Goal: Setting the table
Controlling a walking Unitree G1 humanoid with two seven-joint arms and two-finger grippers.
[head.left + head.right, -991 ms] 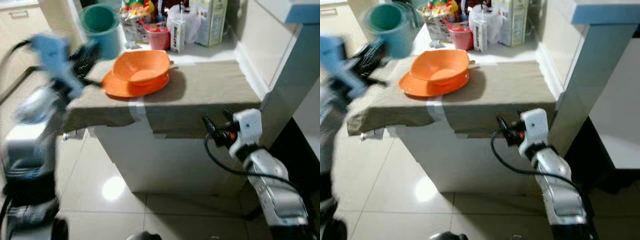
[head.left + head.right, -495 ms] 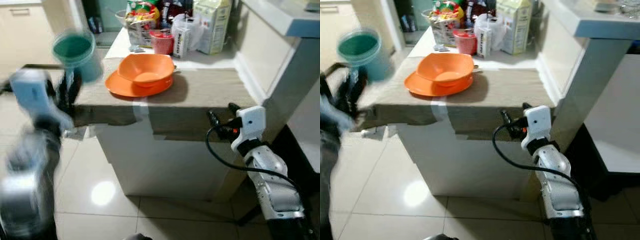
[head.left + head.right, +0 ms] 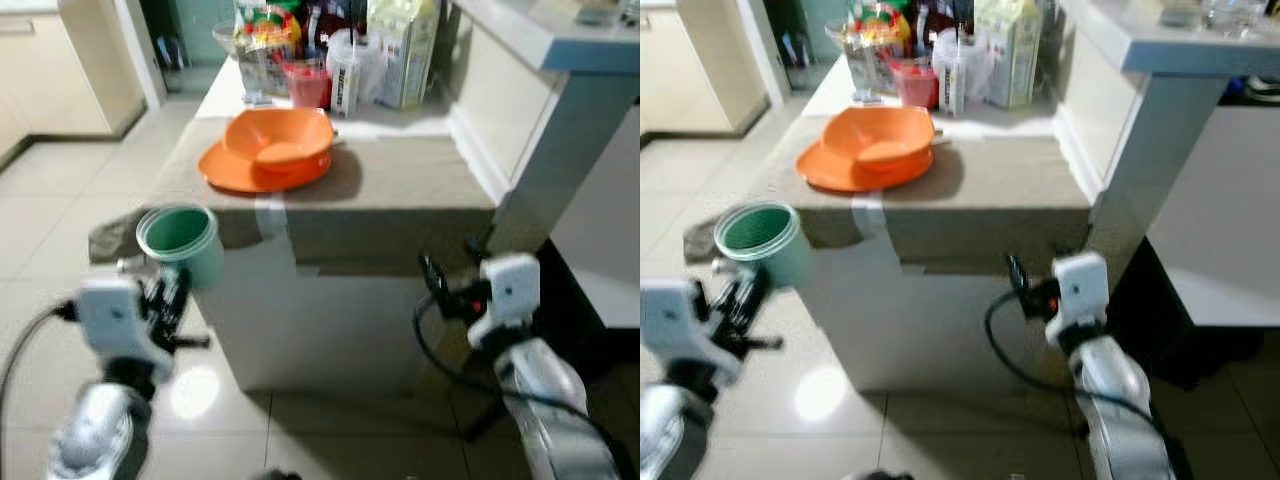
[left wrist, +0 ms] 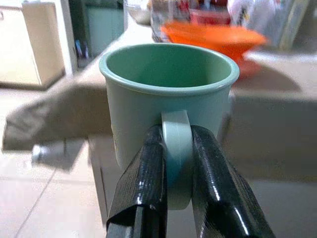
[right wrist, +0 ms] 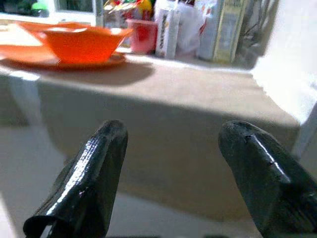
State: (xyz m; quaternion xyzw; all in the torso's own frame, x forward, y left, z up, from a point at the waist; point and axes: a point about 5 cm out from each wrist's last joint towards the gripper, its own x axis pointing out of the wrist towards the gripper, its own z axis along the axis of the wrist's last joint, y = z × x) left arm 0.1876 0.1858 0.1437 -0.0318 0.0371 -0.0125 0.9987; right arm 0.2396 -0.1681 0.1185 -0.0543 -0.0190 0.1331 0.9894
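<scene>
Pinching the green mug (image 4: 168, 94) by its handle in the left gripper (image 4: 176, 163), keeping it upright in front of the counter (image 3: 400, 190); right gripper (image 5: 173, 173) hanging spread apart, empty.

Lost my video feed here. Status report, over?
Left gripper shut on green mug by its handle, off the table's left edge. Right gripper open, empty, before the table. Orange bowl on plate.

Head pair looking forward and down at the surface (image 3: 400, 185) from above, left wrist camera close behind a cup (image 4: 168, 94), right wrist camera low, level with the surface, all sharing the orange bowl (image 3: 880, 135)
</scene>
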